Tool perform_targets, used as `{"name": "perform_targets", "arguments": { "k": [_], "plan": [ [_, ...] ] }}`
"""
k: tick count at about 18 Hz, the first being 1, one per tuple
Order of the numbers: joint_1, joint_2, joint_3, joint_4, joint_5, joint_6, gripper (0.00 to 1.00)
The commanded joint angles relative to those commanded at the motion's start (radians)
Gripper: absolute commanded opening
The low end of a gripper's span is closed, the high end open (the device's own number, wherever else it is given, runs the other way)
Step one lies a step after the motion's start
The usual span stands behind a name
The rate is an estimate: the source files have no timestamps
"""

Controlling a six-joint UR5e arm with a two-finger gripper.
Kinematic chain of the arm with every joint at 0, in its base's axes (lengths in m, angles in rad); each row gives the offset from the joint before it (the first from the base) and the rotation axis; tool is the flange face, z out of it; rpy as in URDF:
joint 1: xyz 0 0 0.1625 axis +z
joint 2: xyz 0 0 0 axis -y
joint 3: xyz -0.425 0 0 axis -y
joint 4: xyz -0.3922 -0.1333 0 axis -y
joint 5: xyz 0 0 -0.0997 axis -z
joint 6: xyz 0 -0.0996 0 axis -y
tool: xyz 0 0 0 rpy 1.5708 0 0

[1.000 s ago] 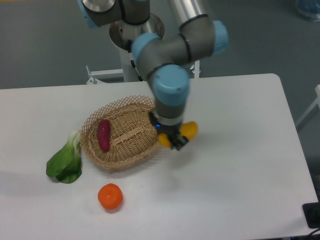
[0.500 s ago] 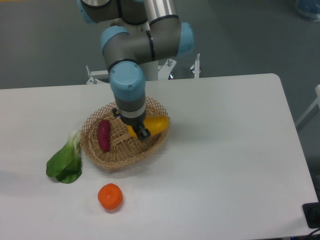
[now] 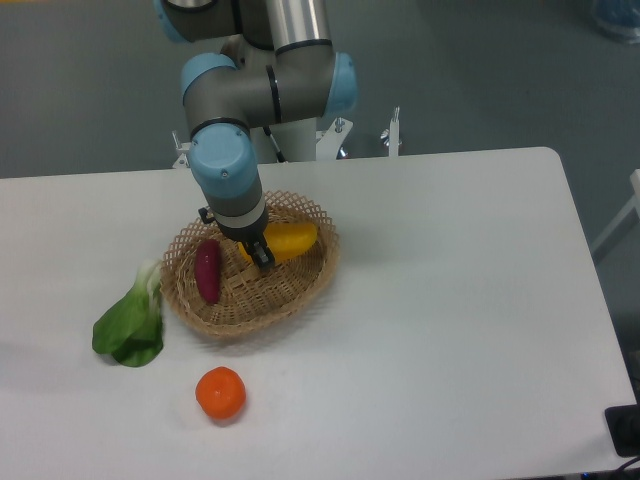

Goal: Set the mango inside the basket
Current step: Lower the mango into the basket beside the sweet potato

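The yellow-orange mango (image 3: 286, 239) is held in my gripper (image 3: 257, 251), over the inside of the tan wicker basket (image 3: 310, 285), toward its back right part. The gripper's fingers are shut on the mango's left half. I cannot tell whether the mango touches the basket floor. The basket sits left of the table's middle.
A purple-red sweet potato (image 3: 208, 270) lies in the left part of the basket. A green leafy vegetable (image 3: 132, 326) lies on the table left of the basket. A round orange tangerine (image 3: 220, 393) lies in front of the basket.
My gripper has carried the mango leftward from beside the basket's right rim to over its inside, and it has come lower.
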Motion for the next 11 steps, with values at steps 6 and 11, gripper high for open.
{"name": "perform_targets", "arguments": {
  "k": [6,11],
  "plan": [
    [0.009,0.0,0.018,0.015,-0.009,-0.009,1.0],
    [0.076,-0.008,0.112,0.009,-0.018,-0.04,1.0]
  ]
}}
